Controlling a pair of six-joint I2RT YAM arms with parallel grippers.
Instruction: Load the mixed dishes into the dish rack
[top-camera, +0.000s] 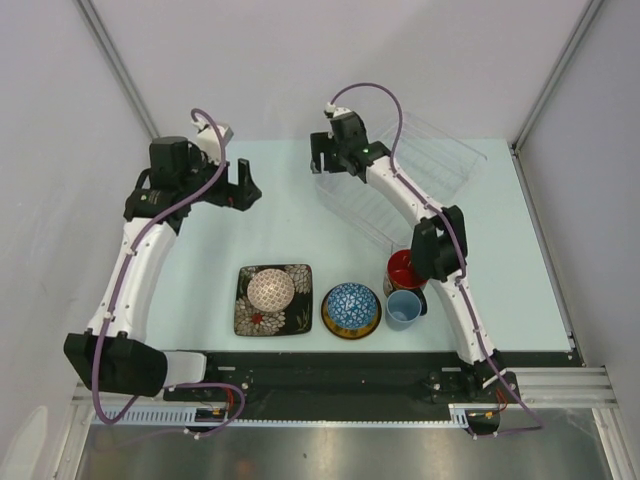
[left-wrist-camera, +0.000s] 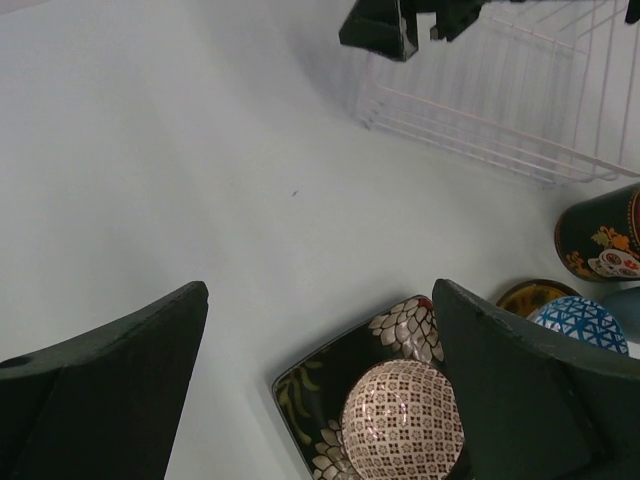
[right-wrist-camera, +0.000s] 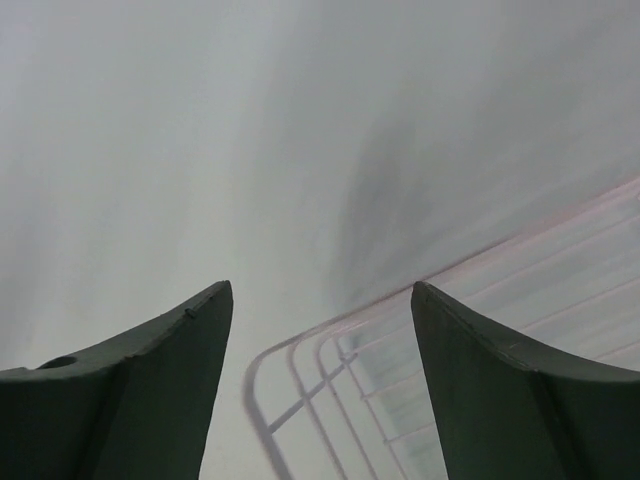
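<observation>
dish rack (top-camera: 455, 150): far right of bench (top-camera: 280, 220) | small bowl (top-camera: 271, 289): stacked on black plate (top-camera: 248, 318), near edge | left gripper (top-camera: 232, 192), right gripper (top-camera: 335, 165): jaws apart, empty | risk: bowl slides off if plate lifts first

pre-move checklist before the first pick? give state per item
1. Left gripper open, empty: ok.
2. Right gripper open, empty: ok.
3. Right gripper clear of dish rack: cannot tell; it hangs at the rack's near-left corner.
4. Small patterned bowl free to lift alone: ok; it sits on top of the black square plate.
5. Yellow plate free to lift: not ok; blue mosaic bowl sits on it.
6. Red-inside cup and light blue cup upright: ok; a gap between them: cannot tell.
</observation>
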